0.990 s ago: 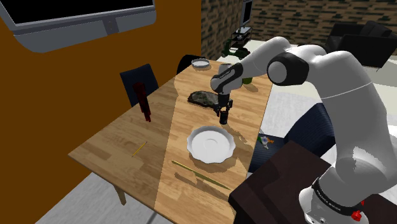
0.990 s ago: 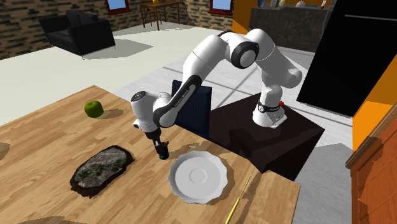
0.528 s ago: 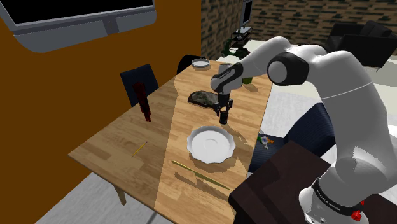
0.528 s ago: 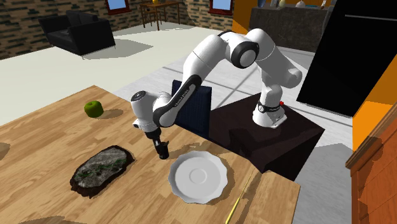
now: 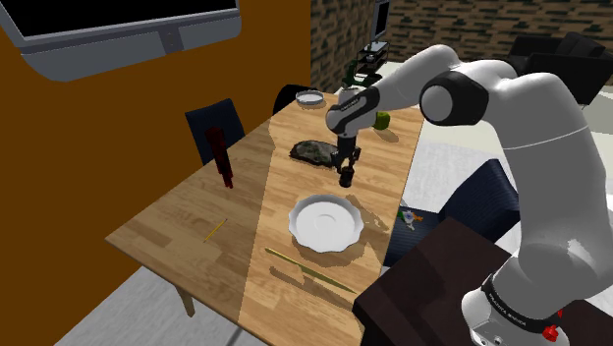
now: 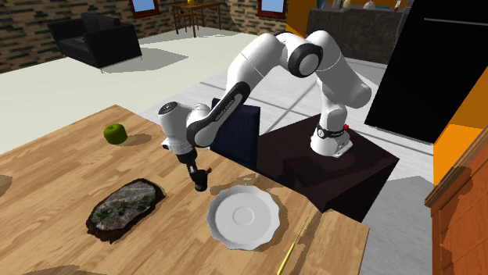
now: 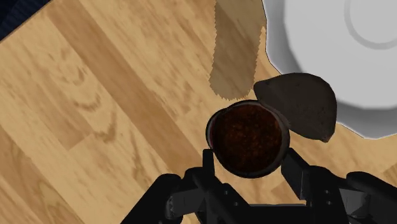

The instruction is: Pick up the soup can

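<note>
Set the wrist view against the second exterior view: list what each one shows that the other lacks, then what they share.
Wrist view: the can, seen from above as a dark round top, clasped between the fingers of the pincer.
Second exterior view: the arm, its stand, a green apple, a dark mottled slab, a blue chair and a yellow stick.
Both: the white plate and the wooden table, with the pincer close beside the plate.

The soup can [image 7: 248, 139] sits in the pincer [image 7: 249, 160] over the table [image 7: 95, 95], between the plate [image 6: 242, 217] and the flat lump [image 6: 125, 205].
</note>
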### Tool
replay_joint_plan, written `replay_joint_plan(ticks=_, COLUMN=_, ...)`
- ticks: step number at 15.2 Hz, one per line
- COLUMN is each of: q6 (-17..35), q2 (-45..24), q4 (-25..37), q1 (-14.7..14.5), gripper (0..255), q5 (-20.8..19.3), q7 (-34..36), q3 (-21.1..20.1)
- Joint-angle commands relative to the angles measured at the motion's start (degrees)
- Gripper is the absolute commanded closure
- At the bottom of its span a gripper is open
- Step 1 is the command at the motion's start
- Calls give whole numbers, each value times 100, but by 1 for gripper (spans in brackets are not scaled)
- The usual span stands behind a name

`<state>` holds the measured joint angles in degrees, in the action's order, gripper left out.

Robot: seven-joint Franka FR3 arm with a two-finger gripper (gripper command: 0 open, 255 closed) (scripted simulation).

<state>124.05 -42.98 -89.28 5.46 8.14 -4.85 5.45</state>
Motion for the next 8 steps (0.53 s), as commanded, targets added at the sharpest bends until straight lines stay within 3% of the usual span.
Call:
replay_joint_plan(ticks=1, q6=-102, q2=100, q4=3, q1=-7, gripper=255, q5=-12, q7=12, q3=9)
replay_joint_plan(ticks=8, q6=-355, q2=350, q4=6, q1=-19, gripper=255, q5=-42, q7=39, q3=31)
